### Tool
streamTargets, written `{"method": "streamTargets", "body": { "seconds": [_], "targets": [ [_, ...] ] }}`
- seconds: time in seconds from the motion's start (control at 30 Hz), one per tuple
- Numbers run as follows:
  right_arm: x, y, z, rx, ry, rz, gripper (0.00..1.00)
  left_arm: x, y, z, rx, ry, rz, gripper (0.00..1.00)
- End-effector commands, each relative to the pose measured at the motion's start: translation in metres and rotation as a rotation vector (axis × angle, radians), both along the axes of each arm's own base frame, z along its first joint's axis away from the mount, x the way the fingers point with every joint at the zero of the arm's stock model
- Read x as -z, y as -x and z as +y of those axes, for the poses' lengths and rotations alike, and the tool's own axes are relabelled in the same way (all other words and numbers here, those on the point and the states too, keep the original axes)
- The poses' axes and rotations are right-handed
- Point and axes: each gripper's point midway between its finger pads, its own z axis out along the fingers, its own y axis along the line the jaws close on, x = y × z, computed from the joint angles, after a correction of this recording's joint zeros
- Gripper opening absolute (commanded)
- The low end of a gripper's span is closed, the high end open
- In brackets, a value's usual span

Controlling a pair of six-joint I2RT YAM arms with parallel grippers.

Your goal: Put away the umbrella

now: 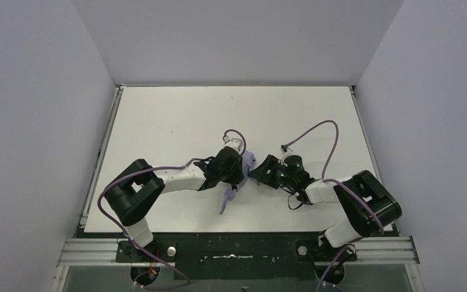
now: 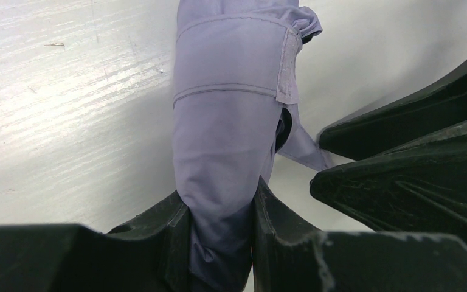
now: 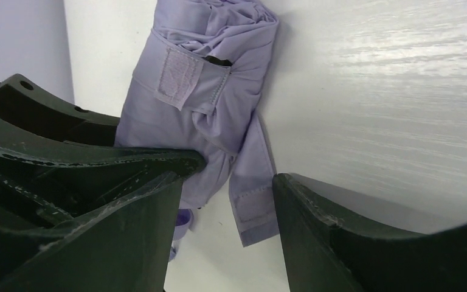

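The umbrella (image 1: pixel 247 160) is folded into a lavender bundle at mid-table, with its handle (image 1: pixel 225 204) pointing toward the near edge. My left gripper (image 2: pixel 222 201) is shut on the umbrella's rolled fabric (image 2: pixel 225 140), squeezing it between both fingers. A closure band (image 2: pixel 231 58) wraps the bundle. The loose strap end (image 3: pixel 253 204), with a fastening patch, hangs down between the fingers of my right gripper (image 3: pixel 234 172), which is open and not pinching the strap. A matching patch (image 3: pixel 179 76) shows on the band. The right gripper's fingers (image 2: pixel 413 182) stand close beside the bundle.
The white table (image 1: pixel 176 115) is enclosed by grey walls on three sides. Purple cables (image 1: pixel 316 131) loop over both arms. The two wrists nearly meet at mid-table, and a metal rail (image 1: pixel 231 249) runs along the near edge.
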Motion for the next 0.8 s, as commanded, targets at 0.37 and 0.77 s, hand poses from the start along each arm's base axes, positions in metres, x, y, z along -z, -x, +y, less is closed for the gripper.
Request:
{"method": "streamTargets", "body": {
  "seconds": [0.37,0.77],
  "targets": [
    [0.031,0.035,0.002,0.01,0.03,0.114,0.57,0.08,0.068,0.072,0.059,-0.334,0.265,0.0],
    [0.052,0.039,-0.006,0.12,0.106,0.152,0.48,0.079,0.069,0.074,0.056,-0.335,0.263,0.0]
  ]
}}
